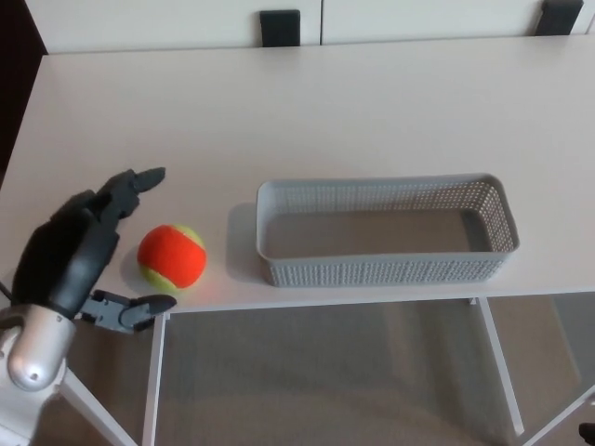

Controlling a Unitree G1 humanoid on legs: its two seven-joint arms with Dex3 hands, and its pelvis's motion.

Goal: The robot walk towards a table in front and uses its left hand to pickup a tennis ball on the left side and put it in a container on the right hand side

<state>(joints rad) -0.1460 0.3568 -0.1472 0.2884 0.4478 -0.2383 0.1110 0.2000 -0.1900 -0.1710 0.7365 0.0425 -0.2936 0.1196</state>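
An orange and yellow-green tennis ball (172, 257) rests on the white table (279, 121) near its front edge, left of centre. My left hand (84, 246) hovers just left of the ball, open, with its fingers (139, 182) stretched past the ball's far side and its thumb (130, 311) below the near side. The hand does not touch the ball. A grey perforated rectangular basket (386, 232) stands empty to the right of the ball, close to the front edge. My right hand does not show.
Two dark cabinet handles show beyond the table's far edge. White table legs (497, 362) and a beige floor show below the front edge. The table's left edge lies near my left arm.
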